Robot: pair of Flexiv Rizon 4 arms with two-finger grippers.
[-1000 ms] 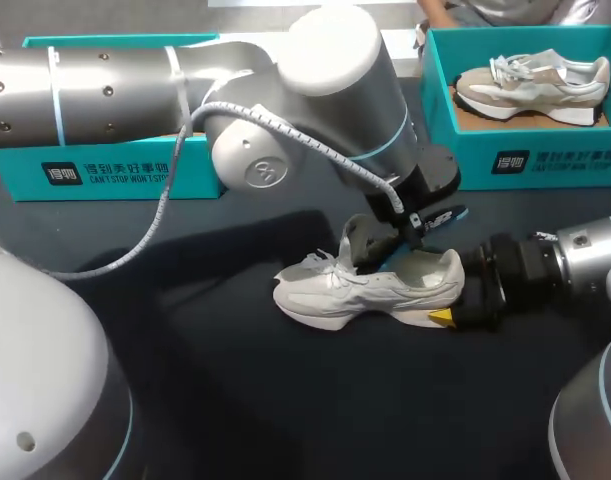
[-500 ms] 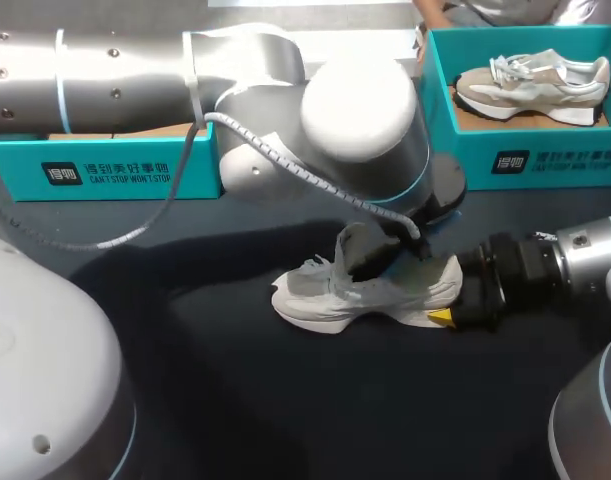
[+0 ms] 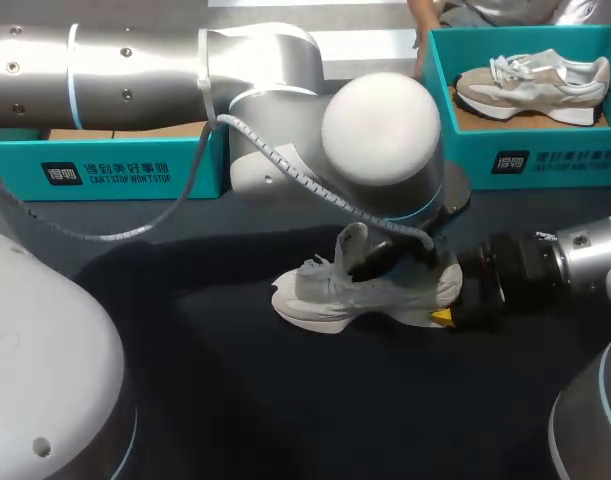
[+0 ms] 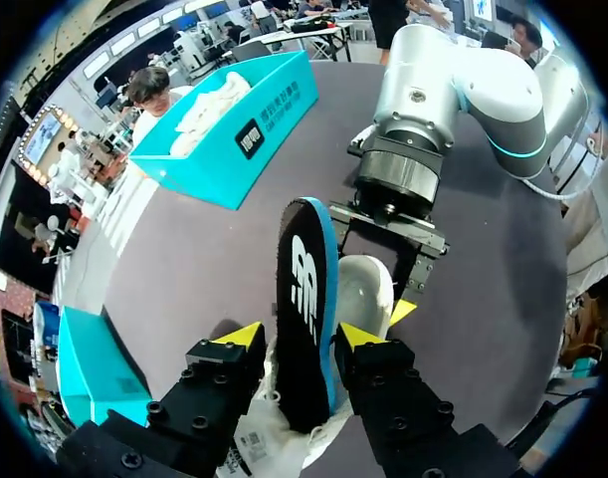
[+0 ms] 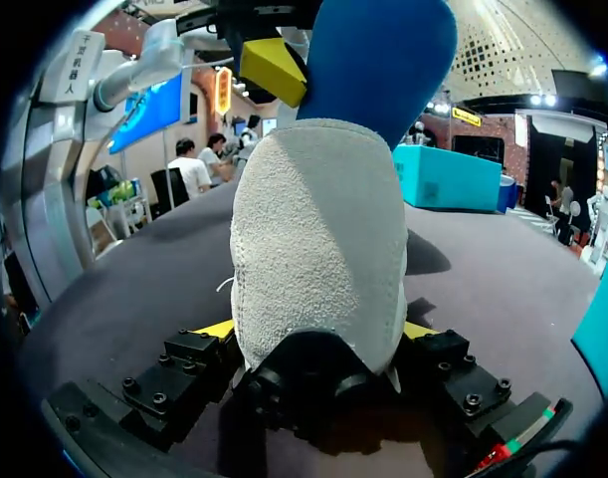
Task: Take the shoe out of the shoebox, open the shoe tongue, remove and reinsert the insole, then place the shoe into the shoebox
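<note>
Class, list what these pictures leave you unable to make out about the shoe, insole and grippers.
1. Left wrist view: lower end of the insole, hidden between left gripper and shoe.
2. Head view: that gripper and the insole, covered by the left arm.
3. Right wrist view: the shoe's toe and laces, behind its heel; right gripper tips mostly covered.

Our right gripper [image 5: 316, 331] clamped the grey suede shoe heel [image 5: 318, 239]; a blue foam insole [image 5: 383, 60] stood upright above it.
</note>
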